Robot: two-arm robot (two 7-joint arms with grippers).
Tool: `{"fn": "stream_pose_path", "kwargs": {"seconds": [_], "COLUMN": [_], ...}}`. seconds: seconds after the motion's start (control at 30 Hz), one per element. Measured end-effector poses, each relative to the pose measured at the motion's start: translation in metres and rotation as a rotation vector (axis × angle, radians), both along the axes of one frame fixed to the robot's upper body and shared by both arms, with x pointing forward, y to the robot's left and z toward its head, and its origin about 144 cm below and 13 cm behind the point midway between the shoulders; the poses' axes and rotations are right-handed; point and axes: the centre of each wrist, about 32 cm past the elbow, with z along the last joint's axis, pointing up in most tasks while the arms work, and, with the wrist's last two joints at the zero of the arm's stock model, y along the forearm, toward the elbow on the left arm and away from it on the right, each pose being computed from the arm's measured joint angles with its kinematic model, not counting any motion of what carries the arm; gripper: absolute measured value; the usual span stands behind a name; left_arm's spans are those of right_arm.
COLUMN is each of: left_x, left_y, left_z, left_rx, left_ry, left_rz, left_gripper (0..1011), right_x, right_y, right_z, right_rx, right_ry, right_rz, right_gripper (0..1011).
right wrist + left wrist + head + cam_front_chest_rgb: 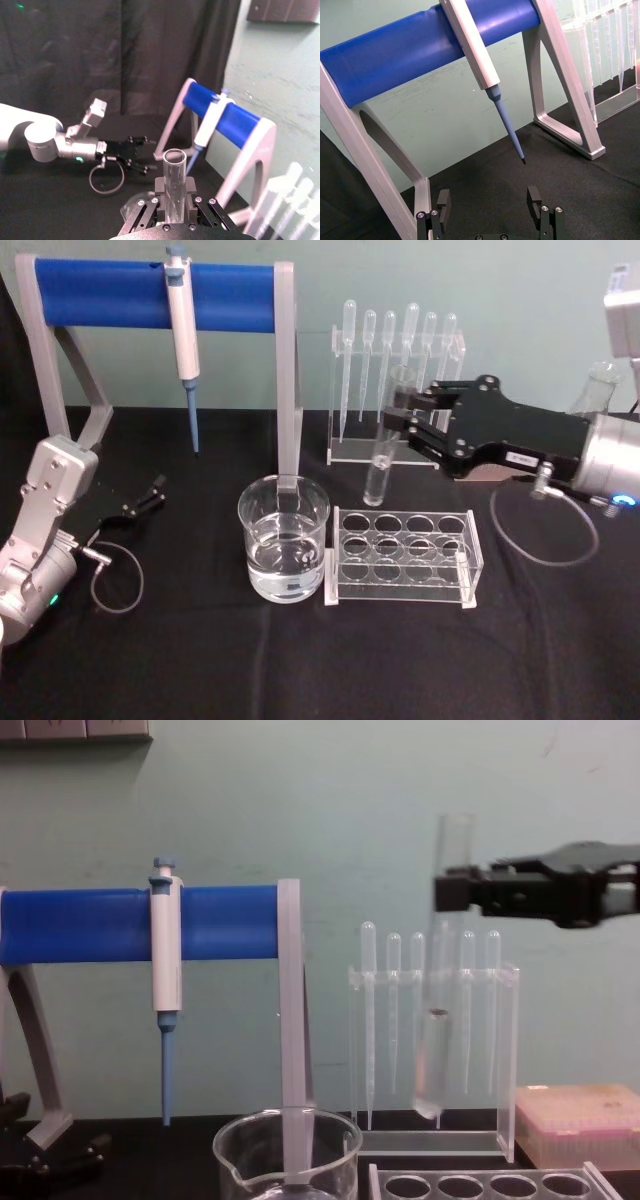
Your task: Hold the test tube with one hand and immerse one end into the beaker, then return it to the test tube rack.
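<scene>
Test tube (381, 468), beaker (262, 562): clear glossy glass. Rack (400, 587): clear plastic. Table cover (200, 660): matt black cloth.

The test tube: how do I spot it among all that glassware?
Find the blue-barred stand at the back; right of it the black right gripper reaches in. It holds the test tube nearly upright above the table, before the pipettes: wider than them, open-topped, no bulb.

Even light (perhaps from overhead) leaves faint glints on the beaker (284, 540).
</scene>
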Motion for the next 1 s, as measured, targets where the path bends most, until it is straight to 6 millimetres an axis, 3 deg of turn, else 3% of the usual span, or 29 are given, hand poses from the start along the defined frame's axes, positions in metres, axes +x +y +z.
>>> {"fn": "stream_pose_path", "kwargs": {"seconds": [0.4, 0.7, 1.0], "left_x": [0.0, 0.0, 0.0], "left_y": [0.0, 0.0, 0.0], "left_z": [0.0, 0.0, 0.0], "left_rx": [0.0, 0.0, 0.0], "left_ry": [0.0, 0.0, 0.0], "left_rz": [0.0, 0.0, 0.0], "left_gripper": [1000, 1000, 1000], "right_x": [0.016, 0.031, 0.041], "right_y": [0.048, 0.071, 0.075], "right_z": [0.012, -0.006, -0.036], "right_rx": [0.03, 0.036, 0.027], "right_ry": [-0.015, 0.014, 0.052], "right_rz": [0.092, 0.109, 0.091], "right_gripper": [233, 233, 233]}}
